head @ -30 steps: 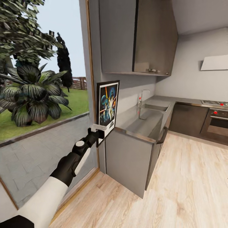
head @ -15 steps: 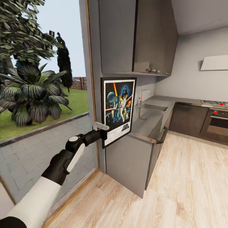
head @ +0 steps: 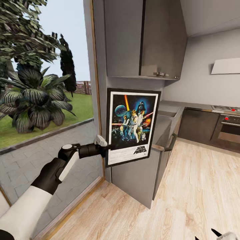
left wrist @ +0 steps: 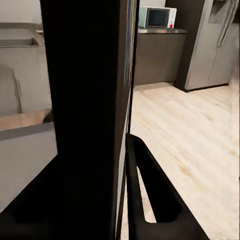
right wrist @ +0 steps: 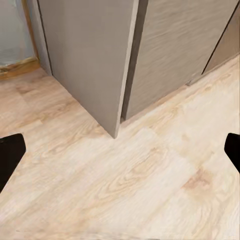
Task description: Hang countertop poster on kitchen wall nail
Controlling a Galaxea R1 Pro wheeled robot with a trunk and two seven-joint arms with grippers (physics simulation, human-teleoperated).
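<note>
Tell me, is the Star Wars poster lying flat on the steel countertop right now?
No. In the head view the Star Wars poster stands upright in the air, gripped at its lower left edge by the left gripper, in front of the steel countertop.

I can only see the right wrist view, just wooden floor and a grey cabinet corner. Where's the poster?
Observer: The left claw grips the black-framed, white-bordered Star Wars poster at its lower left edge.
Operator: Is it on the wall?
Observer: Not yet. It is held upright in the air, in front of the long shiny grey steel countertop, picture side facing the head camera.
Operator: What's behind it?
Observer: The left wrist view looks past the poster's dark edge to a white microwave across the room.
</note>
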